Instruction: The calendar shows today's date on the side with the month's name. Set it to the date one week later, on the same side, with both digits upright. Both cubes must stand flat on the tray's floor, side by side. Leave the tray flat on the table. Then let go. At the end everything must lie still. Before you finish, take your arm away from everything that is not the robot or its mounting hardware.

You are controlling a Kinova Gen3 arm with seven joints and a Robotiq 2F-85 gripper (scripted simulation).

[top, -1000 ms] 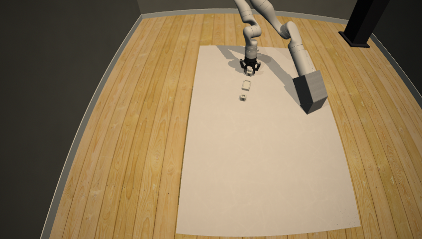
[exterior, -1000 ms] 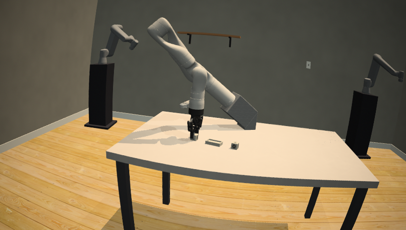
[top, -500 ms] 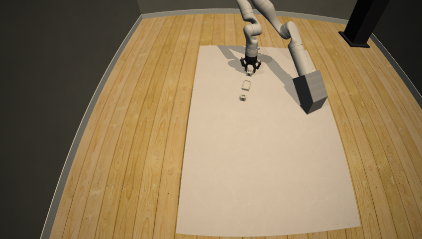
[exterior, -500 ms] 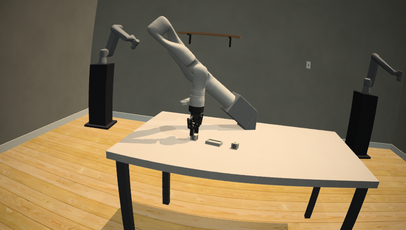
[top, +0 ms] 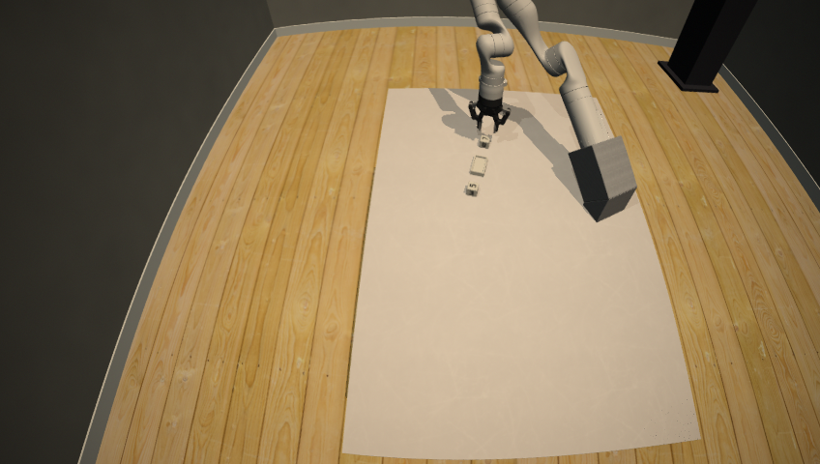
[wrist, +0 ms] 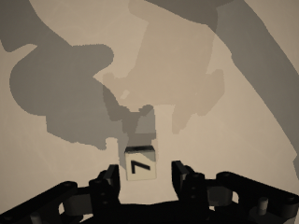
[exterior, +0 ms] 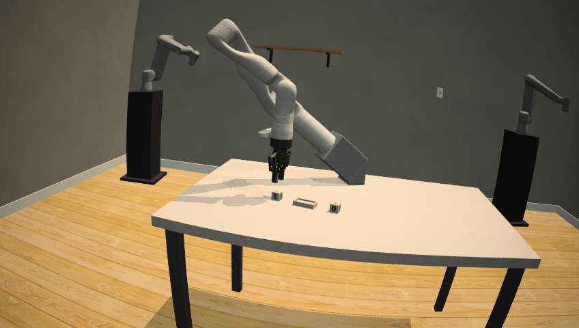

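A small white tray [top: 479, 165] lies flat and empty on the table [exterior: 304, 202]. One white cube [top: 485, 138] lies on the table beyond the tray, with a 7 on top in the wrist view [wrist: 141, 163]. It shows a 1 on its side in the exterior view [exterior: 276, 195]. The other cube [top: 471, 188] [exterior: 334, 208] lies on the near side of the tray with a 5 on top, and shows a 0 on its side. My gripper [top: 489, 125] [exterior: 278, 177] hangs a little above the first cube, fingers open and apart from it [wrist: 145, 179].
The arm's grey base block [top: 603, 175] stands on the table to the right of the tray. Two other arms on black pedestals [exterior: 144, 134] [exterior: 515, 174] stand off the table. The table edges are far from the objects.
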